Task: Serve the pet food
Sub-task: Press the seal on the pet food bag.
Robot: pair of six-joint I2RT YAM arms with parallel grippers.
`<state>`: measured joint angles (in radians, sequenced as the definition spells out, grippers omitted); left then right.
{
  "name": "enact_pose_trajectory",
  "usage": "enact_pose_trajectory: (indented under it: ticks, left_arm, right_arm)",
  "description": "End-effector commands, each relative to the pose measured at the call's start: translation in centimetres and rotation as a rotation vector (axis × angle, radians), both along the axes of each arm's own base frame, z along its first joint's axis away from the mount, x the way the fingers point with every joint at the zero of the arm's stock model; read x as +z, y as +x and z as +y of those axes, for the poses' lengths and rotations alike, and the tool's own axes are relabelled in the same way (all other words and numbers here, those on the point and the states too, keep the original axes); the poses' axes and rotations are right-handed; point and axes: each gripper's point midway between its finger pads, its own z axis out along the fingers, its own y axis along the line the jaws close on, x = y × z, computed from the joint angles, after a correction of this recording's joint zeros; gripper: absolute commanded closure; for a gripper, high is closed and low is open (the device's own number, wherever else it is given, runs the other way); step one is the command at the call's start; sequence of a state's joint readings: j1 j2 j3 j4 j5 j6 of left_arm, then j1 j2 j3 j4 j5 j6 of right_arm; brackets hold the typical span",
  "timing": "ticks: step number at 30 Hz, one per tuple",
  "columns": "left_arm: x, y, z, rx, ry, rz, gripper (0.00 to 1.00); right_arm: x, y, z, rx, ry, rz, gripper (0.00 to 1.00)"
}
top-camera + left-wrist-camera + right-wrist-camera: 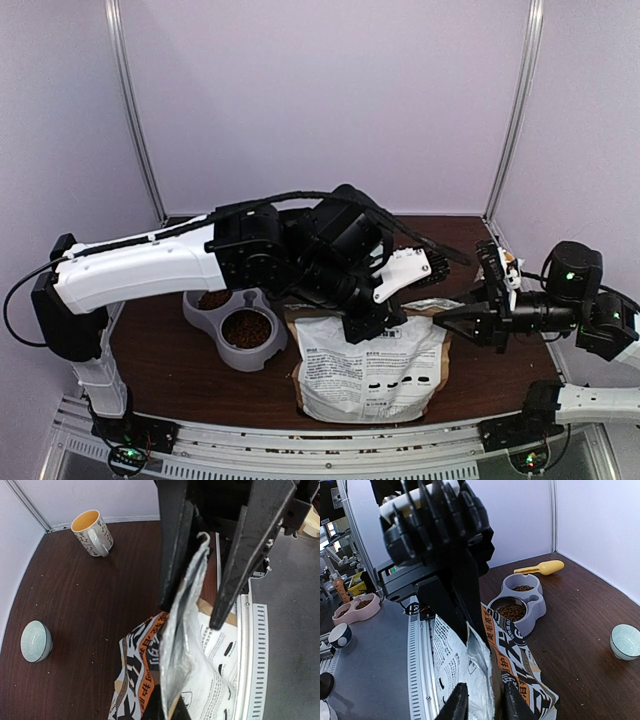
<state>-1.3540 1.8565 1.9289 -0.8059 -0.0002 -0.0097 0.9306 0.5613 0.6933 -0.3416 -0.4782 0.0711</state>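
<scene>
While my left pincer [192,615] pinches the top of the bag [215,655], my right pincer [485,685] sits around the same edge; I cannot tell if it squeezes.

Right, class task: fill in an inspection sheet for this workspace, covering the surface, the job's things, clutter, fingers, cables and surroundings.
Surface: dark wooden table, a few small specks on it.
Job's things: pet food sits in both cups of the grey double bowl; the printed bag lies beside it, open top held up.
Clutter: mug, small pale bowl, yellow scoop.
Fingers: left fingers shut on the bag's top edge; right fingers straddle the same edge, grip unclear.
Cables: black cable runs along the left arm.
Surroundings: pale walls; pink feeder off the table.
</scene>
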Motion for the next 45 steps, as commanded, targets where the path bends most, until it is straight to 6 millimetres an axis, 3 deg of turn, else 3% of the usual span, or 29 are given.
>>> enact_pose_trajectory:
  ticks: [1,6,15,19,22,27,30,42,45]
  left_arm:
    - [1.7,1.0,0.3,0.040,-0.053,-0.030,1.00]
    - [1.9,1.0,0.1,0.038,-0.065,-0.032,1.00]
    - [1.9,1.0,0.2,0.036,-0.067,-0.031,1.00]
    - [2.0,1.0,0.3,0.037,-0.068,-0.032,1.00]
    - [2.2,0.7,0.1,0.024,-0.080,-0.026,1.00]
    - [3.0,-0.1,-0.8,-0.023,-0.127,0.001,0.71]
    - [3.1,-0.3,-1.3,-0.040,-0.138,0.005,0.65]
    - [2.8,-0.5,-2.7,-0.068,-0.142,0.015,0.66]
    - [2.8,-0.4,-3.0,-0.070,-0.150,0.011,0.76]
  right_arm:
    - [0.0,0.0,-0.2,-0.004,0.009,-0.010,0.78]
    - [-0.3,0.1,0.0,-0.005,-0.005,-0.002,0.89]
    - [-0.6,0.5,0.1,-0.017,-0.025,-0.001,0.89]
    - [-0.5,0.5,0.0,-0.023,-0.023,-0.004,1.00]
    - [-0.4,0.5,-0.1,-0.028,-0.020,-0.008,1.00]
    - [0.0,0.5,-0.3,-0.033,-0.004,-0.018,1.00]
    - [0.2,0.4,-0.4,-0.030,0.003,-0.022,1.00]
    - [0.5,0.2,-0.3,-0.021,0.010,-0.025,1.00]
    - [0.5,0.2,-0.3,-0.019,0.011,-0.024,1.00]
